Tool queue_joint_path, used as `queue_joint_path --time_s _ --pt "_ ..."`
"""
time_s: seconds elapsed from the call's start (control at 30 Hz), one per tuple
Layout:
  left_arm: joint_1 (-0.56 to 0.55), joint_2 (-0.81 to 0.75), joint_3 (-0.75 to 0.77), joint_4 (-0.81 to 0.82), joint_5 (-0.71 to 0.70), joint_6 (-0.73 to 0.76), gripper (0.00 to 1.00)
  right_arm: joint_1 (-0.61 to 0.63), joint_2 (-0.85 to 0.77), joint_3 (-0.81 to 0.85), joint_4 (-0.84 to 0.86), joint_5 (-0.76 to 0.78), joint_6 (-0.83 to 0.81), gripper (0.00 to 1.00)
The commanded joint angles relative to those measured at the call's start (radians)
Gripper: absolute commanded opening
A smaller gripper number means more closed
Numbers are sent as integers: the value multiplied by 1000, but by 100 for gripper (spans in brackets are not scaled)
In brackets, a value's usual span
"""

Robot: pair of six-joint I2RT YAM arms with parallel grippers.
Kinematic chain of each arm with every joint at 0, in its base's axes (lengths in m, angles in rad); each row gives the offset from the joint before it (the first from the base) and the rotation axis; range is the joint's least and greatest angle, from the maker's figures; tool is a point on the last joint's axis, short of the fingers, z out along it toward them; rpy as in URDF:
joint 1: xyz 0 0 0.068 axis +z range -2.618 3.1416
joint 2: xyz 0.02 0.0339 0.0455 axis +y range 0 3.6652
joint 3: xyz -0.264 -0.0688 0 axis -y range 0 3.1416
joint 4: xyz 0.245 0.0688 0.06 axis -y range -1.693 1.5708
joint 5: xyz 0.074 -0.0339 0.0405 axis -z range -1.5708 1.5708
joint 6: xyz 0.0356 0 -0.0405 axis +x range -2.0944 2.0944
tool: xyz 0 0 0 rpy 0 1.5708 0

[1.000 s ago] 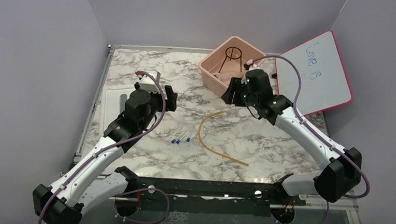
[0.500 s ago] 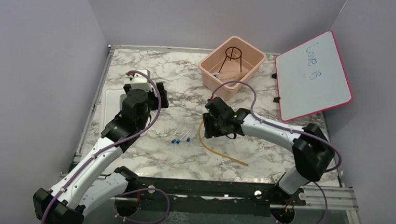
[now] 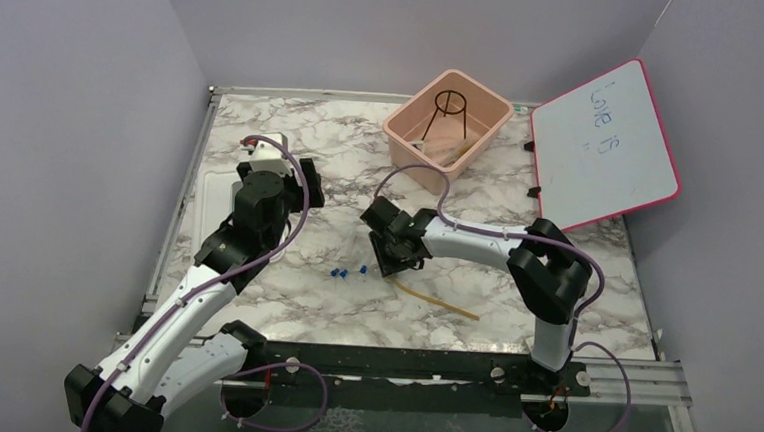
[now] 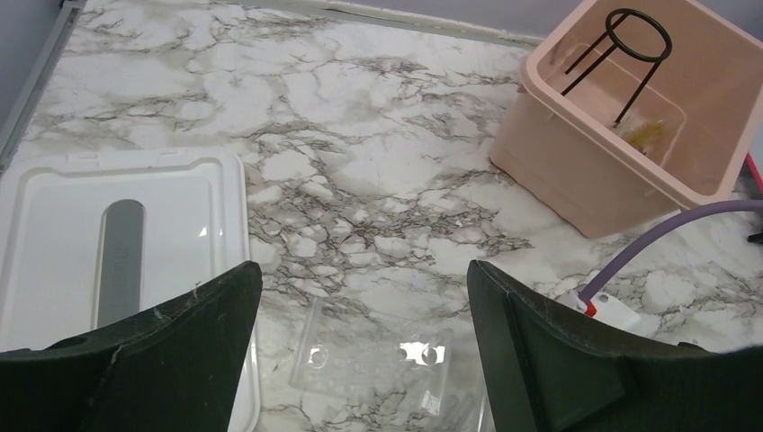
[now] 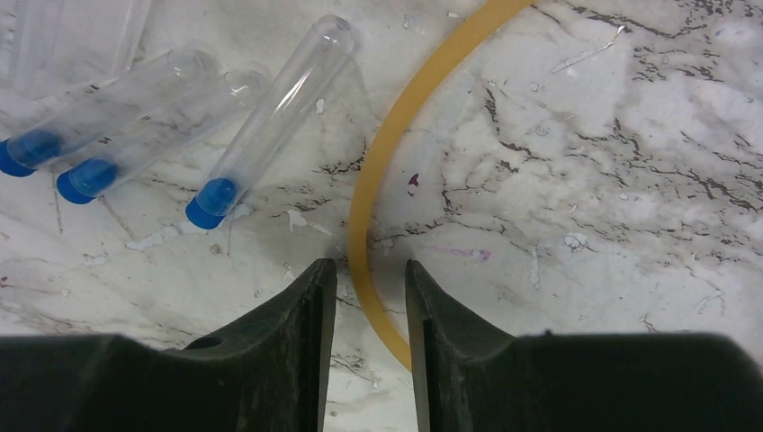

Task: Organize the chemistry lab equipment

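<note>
The long tan rubber tube [image 5: 387,180] lies curved on the marble table [image 3: 475,272]. My right gripper [image 5: 371,264] is lowered over it, with the jaws straddling the tube, a narrow gap showing on each side and the tube still on the table. From above, the right gripper [image 3: 392,260] covers the tube's [image 3: 443,302] upper bend. Three clear test tubes with blue caps [image 5: 270,117] lie just left of it. My left gripper [image 4: 364,270] hangs open and empty above a clear plastic rack [image 4: 378,355]. The black wire tripod [image 4: 630,45] stands inside the pink bin [image 4: 558,153].
The bin's white lid [image 4: 54,207] lies flat at the left, beside the left gripper [image 3: 285,173]. A pink-framed whiteboard [image 3: 608,140] leans at the back right. The pink bin [image 3: 403,137] sits at the back centre. Blue caps [image 3: 349,272] mark the test tubes mid-table.
My right arm swung from beside the pink bin down and left onto the tan tube, and its jaws narrowed around it. My left gripper drew slightly back and left.
</note>
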Motion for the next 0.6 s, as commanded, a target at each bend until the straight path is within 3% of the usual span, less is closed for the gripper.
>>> queue_joint_path --time_s 0.0,0.23,0.37,0.57 --pt "14 -5 20 18 35 -11 87 9 40 39 -37 40 -16 35" --pt "26 -4 21 20 53 -16 87 10 100 60 -25 40 -37 17" --pt "28 -7 19 20 56 -16 87 10 93 63 -34 62 -27 1" --pt "29 -8 19 20 63 -20 88 10 -46 42 7 94 -43 1"
